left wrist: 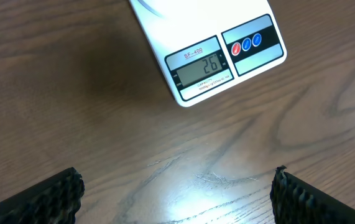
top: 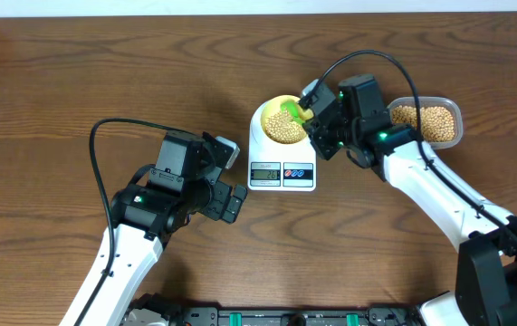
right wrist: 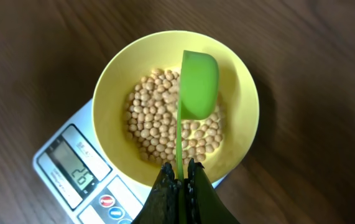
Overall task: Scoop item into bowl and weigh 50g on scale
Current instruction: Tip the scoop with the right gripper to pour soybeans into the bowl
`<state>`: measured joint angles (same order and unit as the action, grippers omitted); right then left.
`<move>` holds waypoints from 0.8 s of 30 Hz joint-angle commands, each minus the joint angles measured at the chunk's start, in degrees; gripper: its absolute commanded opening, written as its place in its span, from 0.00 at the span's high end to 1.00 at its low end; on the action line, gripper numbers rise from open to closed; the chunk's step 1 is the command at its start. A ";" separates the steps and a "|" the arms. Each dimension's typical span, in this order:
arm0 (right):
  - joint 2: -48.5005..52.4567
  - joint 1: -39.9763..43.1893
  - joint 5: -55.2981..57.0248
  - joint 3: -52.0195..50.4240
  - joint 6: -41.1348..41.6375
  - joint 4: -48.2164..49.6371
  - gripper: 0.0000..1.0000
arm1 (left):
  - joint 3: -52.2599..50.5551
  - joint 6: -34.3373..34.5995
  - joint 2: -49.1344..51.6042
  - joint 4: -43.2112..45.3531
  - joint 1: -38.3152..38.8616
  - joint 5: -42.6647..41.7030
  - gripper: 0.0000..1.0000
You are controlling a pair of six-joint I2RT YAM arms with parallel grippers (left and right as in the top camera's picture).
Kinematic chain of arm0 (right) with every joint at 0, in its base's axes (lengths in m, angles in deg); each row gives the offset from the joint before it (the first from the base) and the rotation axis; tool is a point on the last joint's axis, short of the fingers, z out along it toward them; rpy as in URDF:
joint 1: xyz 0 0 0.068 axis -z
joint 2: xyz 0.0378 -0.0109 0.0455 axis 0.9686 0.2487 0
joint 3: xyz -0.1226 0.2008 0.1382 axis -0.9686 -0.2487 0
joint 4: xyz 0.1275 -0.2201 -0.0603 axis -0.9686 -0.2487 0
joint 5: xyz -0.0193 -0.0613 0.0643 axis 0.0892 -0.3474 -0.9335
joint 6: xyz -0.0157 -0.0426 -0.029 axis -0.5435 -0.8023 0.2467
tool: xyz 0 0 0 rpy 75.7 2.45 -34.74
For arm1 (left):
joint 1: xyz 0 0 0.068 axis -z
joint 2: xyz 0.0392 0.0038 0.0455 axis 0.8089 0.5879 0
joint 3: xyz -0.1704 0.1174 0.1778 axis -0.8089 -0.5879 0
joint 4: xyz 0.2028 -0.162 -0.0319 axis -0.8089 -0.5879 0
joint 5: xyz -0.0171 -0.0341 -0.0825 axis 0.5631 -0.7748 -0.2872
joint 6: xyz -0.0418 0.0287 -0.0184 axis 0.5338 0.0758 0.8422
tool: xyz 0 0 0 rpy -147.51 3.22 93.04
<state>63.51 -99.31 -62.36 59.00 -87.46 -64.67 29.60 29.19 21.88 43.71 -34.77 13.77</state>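
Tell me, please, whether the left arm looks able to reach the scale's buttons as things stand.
Probably yes: the open left end effector hovers just before the scale, nothing between it and the buttons; the right arm is over the bowl, behind.

The scale's [left wrist: 209,53] display [left wrist: 202,67] reads "26" in dark digits. Just above the digits, on the grey panel, the model mark "SF-400" stands in red, underlined. Under the display runs a line of fine print, too small to read. In the right wrist view the same display, seen at a slant, also shows "26". Beside the display sit small round buttons [left wrist: 247,43], red and blue, each with a white mark that cannot be made out.
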 commanded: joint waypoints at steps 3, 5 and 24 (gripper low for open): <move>-1.20 -1.81 6.43 3.52 -4.11 -0.72 0.99 | -0.04 0.24 0.11 0.07 -0.24 0.37 0.02; -1.31 -2.25 7.34 4.28 -5.46 -1.25 0.99 | -0.04 0.22 0.11 0.07 -0.24 0.37 0.02; -4.92 -3.41 11.61 5.73 -7.85 -3.91 0.99 | -0.04 0.24 0.11 0.07 -0.24 0.37 0.02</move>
<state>60.43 -102.02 -51.37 63.31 -94.76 -68.52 29.60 29.19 21.88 43.71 -34.77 13.77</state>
